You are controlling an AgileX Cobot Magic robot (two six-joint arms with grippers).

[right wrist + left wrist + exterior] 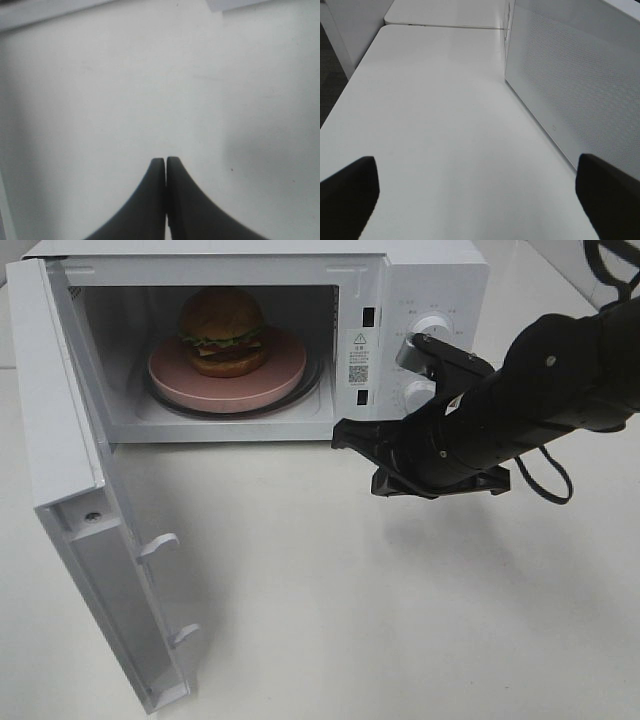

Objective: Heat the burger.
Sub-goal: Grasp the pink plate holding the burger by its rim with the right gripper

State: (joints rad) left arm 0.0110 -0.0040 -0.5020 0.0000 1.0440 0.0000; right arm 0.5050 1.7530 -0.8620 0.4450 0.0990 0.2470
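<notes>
The burger (222, 330), with a golden-brown bun and green lettuce, rests on a pink plate (262, 383) inside the open white microwave (440, 280). My right gripper (341, 436) hovers over the table just in front of the microwave's control panel, its two dark fingers pressed together and empty, as the right wrist view (166, 161) shows. My left gripper (477, 172) is spread wide above bare table with nothing between its fingers; the microwave's perforated side wall (580, 85) stands beside it. The left arm does not show in the exterior high view.
The microwave door (90, 540) hangs wide open toward the front left, with two latch hooks (160, 545) on its inner edge. Two round knobs (432, 328) sit on the panel, right behind the right arm. White table (400, 620) stretches in front.
</notes>
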